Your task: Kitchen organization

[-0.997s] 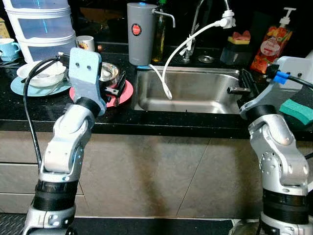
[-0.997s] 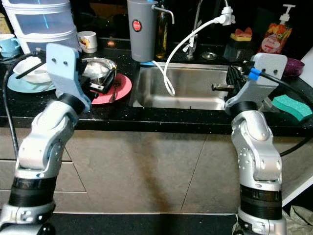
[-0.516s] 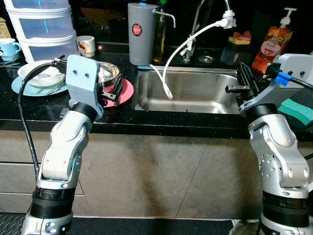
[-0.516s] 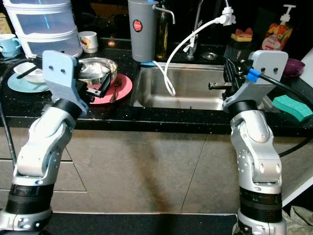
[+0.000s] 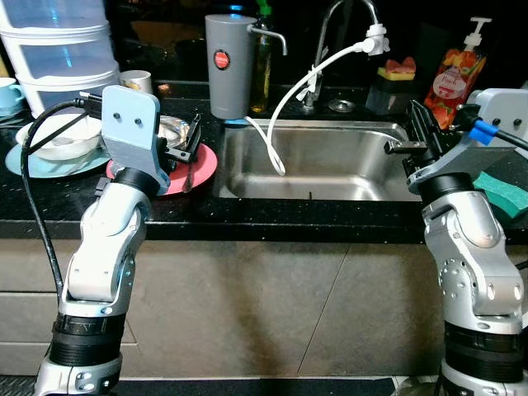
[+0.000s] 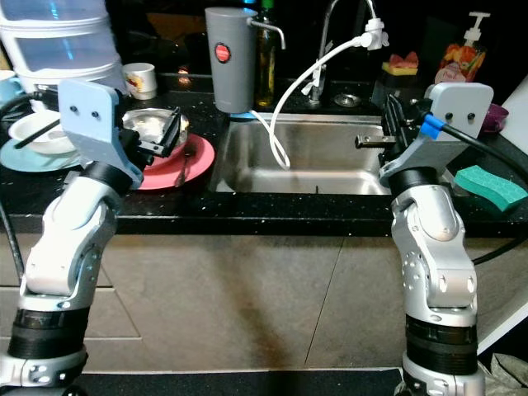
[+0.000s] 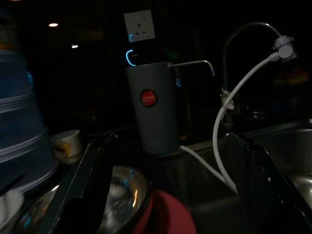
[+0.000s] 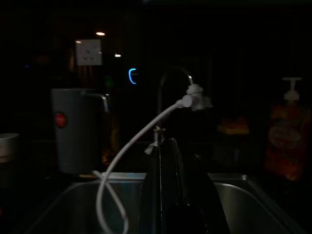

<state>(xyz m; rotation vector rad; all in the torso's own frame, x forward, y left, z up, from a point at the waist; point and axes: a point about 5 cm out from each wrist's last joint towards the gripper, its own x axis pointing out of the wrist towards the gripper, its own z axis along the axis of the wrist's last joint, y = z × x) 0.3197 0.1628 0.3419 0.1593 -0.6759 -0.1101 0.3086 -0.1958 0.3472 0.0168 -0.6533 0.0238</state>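
We see a black speckled stone countertop (image 5: 272,221) w/ a stainless steel sink basin (image 5: 330,165) set in it, grey cabinet fronts below, dark kitchen behind. A grey cylindrical dispenser w/ red badge (image 5: 227,66) stands behind the sink's left corner; a white hose (image 5: 305,87) runs from the chrome tap (image 5: 330,25) down into the basin. Left of the sink: a pink round plate (image 6: 177,161) carrying a shiny steel bowl (image 6: 153,124), then a white bowl on a light-blue plate (image 5: 58,140), and stacked clear plastic drawers (image 5: 58,41) behind. Right side: green sponge (image 6: 491,183), orange soap pump bottle (image 5: 455,78).

Left gripper (image 6: 157,140) sits over the pink plate beside the steel bowl, fingers spread wide apart in left wrist view. Right gripper (image 5: 417,140) hovers at the sink's right edge, fingers pressed together.

Wrist views are v. dark; the sponge is cut off at the frame edge in left eye view.

Vs 0.5 s ago: left arm is a bit higher and farther from the counter edge, right gripper a bit higher; camera has shifted slightly.
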